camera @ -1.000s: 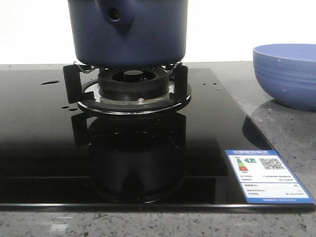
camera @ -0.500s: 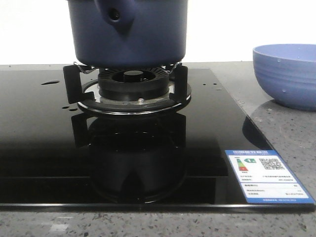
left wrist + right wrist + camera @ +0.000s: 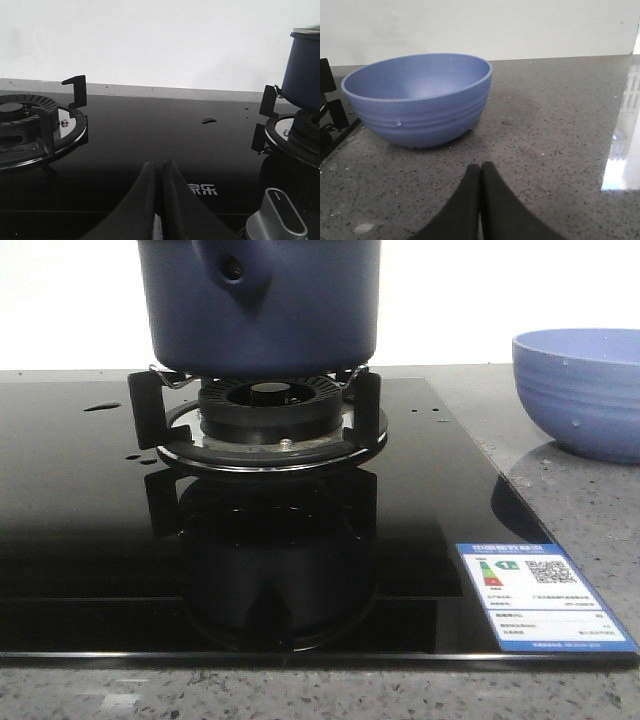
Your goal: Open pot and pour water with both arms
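The dark navy pot (image 3: pixel 260 305) stands on the burner grate (image 3: pixel 265 420) of the black glass stove; its handle stub with a round hole faces the front camera. Its top is cut off in the front view. In the left wrist view the pot (image 3: pixel 302 70) shows at the edge, with a pale rim at its top. Small water drops (image 3: pixel 100 407) lie on the glass, and a small puddle (image 3: pixel 208 119) shows in the left wrist view. My left gripper (image 3: pixel 161 164) is shut and empty over the glass between two burners. My right gripper (image 3: pixel 480 166) is shut and empty over the counter, short of the bowl.
A lighter blue ribbed bowl (image 3: pixel 417 97) with drops on it stands on the grey speckled counter right of the stove, also in the front view (image 3: pixel 580 390). A second burner (image 3: pixel 30 125) and a silver stove knob (image 3: pixel 277 220) flank my left gripper. An energy label (image 3: pixel 540 595) is on the glass.
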